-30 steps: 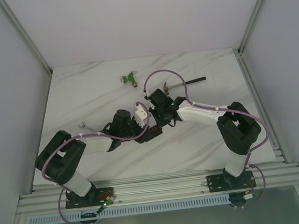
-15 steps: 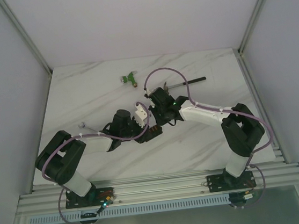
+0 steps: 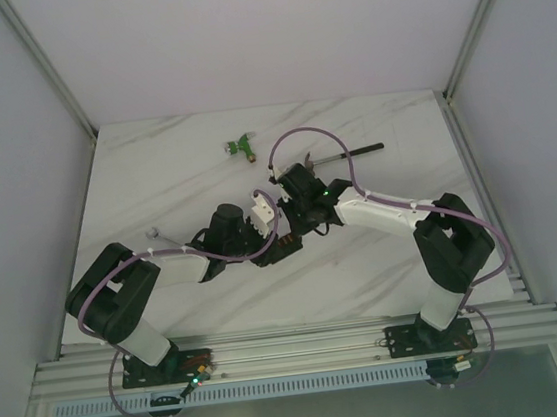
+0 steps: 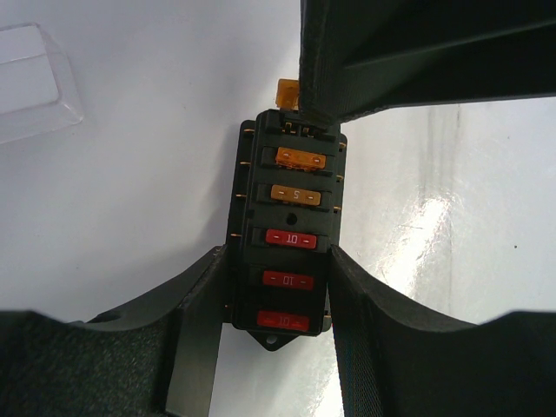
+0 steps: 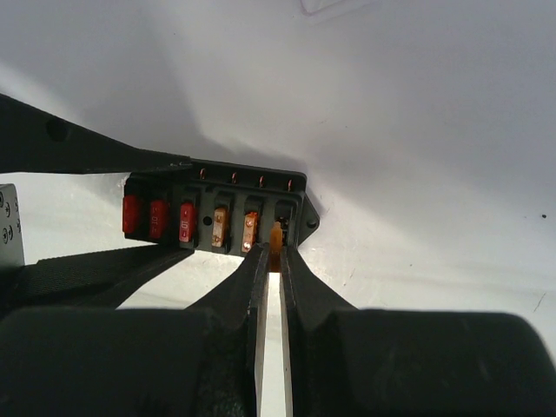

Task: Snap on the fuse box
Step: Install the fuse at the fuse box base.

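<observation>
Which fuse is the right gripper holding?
The orange fuse at the fuse box's end, pinched between the right gripper's jaws; the other five sit in their slots untouched.

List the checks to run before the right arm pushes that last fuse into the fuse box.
1. Fuse box clamped between the fingers of the left gripper: ok.
2. Right gripper shut on the orange fuse: ok.
3. Orange fuse at the free end of the box, next to the row: ok.
4. Orange fuse fully seated: not yet; it sticks up above the other fuses in the left wrist view.
5. Other five fuses sitting level in their row: ok.
6. Clear lid on the box: not ok; it lies apart, off to one side.
</observation>
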Controlling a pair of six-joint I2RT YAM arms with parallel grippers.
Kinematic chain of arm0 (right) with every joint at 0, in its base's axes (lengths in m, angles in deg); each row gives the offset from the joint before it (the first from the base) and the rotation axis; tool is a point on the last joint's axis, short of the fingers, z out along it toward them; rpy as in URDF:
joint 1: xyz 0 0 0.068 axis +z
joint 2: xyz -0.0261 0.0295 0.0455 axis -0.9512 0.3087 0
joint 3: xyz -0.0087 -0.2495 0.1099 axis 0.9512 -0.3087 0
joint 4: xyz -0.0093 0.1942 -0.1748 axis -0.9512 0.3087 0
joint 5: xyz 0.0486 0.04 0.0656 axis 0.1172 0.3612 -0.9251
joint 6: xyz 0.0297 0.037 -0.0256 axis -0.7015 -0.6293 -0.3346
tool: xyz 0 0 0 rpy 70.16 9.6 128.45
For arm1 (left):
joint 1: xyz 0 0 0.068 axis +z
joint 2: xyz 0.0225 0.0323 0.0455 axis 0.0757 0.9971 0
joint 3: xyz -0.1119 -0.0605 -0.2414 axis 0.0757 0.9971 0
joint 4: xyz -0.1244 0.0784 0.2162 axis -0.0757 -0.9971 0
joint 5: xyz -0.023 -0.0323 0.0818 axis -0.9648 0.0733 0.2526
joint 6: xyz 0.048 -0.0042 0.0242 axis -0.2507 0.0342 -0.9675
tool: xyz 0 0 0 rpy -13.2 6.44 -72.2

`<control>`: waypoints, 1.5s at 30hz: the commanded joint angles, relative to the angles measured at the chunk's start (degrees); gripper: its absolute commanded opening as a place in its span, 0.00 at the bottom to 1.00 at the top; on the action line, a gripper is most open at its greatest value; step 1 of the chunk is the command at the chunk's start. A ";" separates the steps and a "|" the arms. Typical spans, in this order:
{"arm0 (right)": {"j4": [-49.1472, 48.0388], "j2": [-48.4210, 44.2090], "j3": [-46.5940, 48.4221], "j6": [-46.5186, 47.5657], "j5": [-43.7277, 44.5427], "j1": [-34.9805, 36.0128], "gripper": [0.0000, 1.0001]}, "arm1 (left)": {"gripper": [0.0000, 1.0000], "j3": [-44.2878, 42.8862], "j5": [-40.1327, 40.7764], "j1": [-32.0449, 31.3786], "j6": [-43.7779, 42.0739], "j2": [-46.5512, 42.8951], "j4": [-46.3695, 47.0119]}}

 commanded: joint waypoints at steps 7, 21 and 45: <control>1.75 0.95 -0.93 0.46 -1.32 0.65 0.00 | 0.50 0.21 -1.23 -0.21 0.05 -0.20 1.34; 0.14 2.86 -0.69 0.34 0.74 0.96 0.00 | 0.50 0.14 -1.75 -0.19 -0.02 -0.37 1.08; 0.23 4.90 -0.77 -0.27 1.59 1.27 0.00 | 0.49 0.27 -1.91 -0.25 0.13 -0.47 1.25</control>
